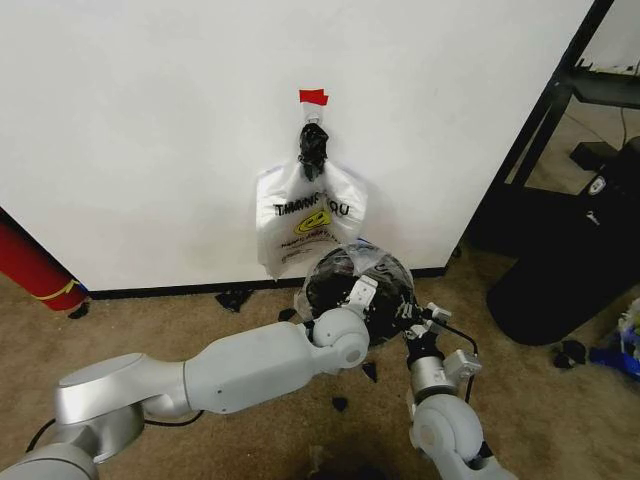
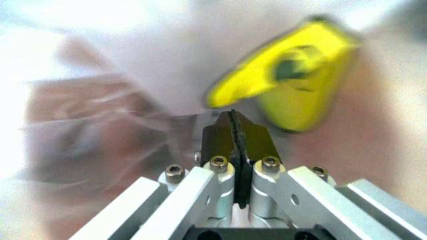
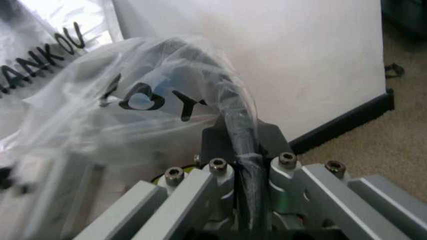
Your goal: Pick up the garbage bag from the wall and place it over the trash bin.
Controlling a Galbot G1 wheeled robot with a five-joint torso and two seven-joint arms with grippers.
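The bag [image 1: 352, 275] is draped over the bin [image 1: 345, 288], which stands on the carpet just below more bags [image 1: 308, 218] hanging on the wall [image 1: 150, 120]. The right tool [image 3: 245, 131] is clamped on the bag's film. The left tool [image 2: 235, 125] is closed, seemingly pushing into the bag, though its view is blurred.

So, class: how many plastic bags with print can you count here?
2: one bunch of bags hangs on the wall; one garbage bag covers the trash bin. The bunch may hide more.
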